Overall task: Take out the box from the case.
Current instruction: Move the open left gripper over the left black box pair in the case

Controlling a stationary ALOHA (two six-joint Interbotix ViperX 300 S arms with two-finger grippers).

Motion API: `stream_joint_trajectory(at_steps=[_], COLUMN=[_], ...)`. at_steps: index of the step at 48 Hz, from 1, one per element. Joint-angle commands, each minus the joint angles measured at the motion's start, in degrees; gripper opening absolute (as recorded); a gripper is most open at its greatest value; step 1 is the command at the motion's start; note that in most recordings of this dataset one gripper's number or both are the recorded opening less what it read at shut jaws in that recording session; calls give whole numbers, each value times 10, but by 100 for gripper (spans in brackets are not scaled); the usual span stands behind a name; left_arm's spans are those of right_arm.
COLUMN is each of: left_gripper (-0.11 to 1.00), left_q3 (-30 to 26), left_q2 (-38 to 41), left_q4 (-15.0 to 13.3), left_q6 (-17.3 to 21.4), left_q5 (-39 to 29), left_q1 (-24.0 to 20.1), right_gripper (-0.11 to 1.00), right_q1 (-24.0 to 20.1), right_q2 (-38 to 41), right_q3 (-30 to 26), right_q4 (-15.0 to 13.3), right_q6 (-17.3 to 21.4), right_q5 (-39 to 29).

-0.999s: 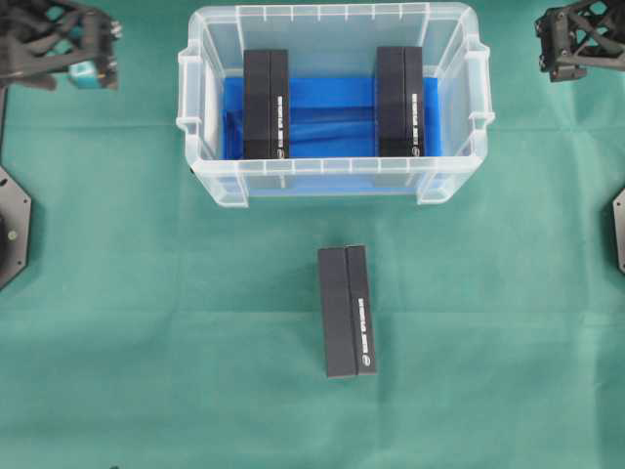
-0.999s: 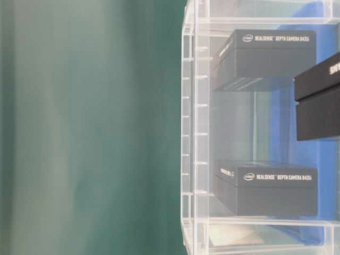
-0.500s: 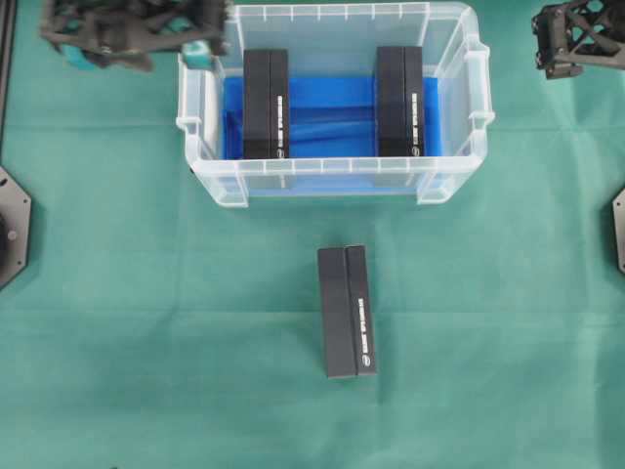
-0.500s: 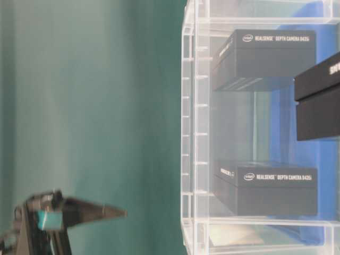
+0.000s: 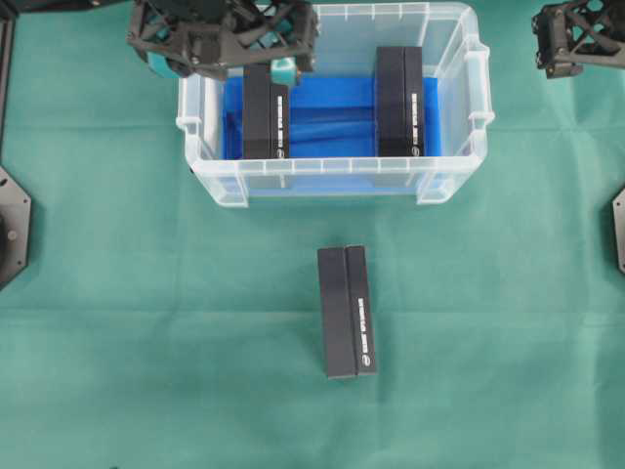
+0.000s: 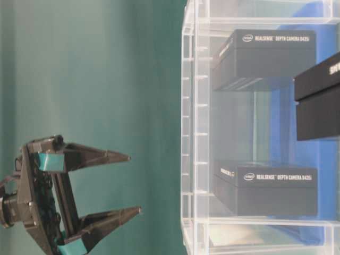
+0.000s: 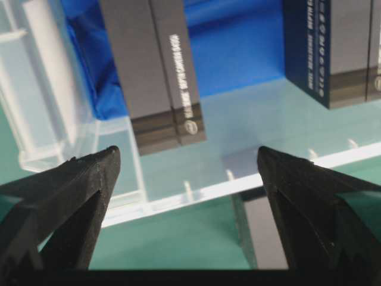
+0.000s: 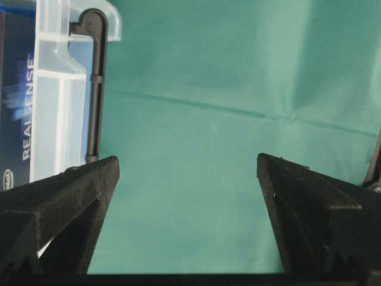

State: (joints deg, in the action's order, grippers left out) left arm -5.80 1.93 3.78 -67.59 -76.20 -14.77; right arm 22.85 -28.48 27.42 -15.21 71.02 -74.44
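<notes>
Overhead, left hand (image 5: 256,61) partly hiding box (image 5: 266,117)

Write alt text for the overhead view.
The left pincer, open, hovers over the back left corner of a clear plastic case on a green cloth. Two black boxes stand inside on blue lining, left box and right box; a third box lies on the cloth in front. The right pincer sits at the top right.

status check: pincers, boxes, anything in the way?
Left pincer open, empty, above the case over the left box. Right pincer open, off to the side. Right box in case, third box out on cloth. Nothing blocking.
</notes>
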Motion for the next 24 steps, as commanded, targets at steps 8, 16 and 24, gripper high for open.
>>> stream_joint_trajectory(at_steps=[8,16,24], left_gripper=[99,99,99], left_q3=[-12,-11,-10], left_q2=[-7,-8,-9], left_q4=[4,4,4], left_q6=[0,0,0], left_q5=[-3,-4,-4], left_q1=[3,4,3], right_gripper=[94,94,94], right_q1=[1,1,1], right_q2=[-3,-3,-3], right_q3=[-5,-5,-5], right_q4=[-3,-3,-3], right_q6=[0,0,0], right_q5=[7,7,7])
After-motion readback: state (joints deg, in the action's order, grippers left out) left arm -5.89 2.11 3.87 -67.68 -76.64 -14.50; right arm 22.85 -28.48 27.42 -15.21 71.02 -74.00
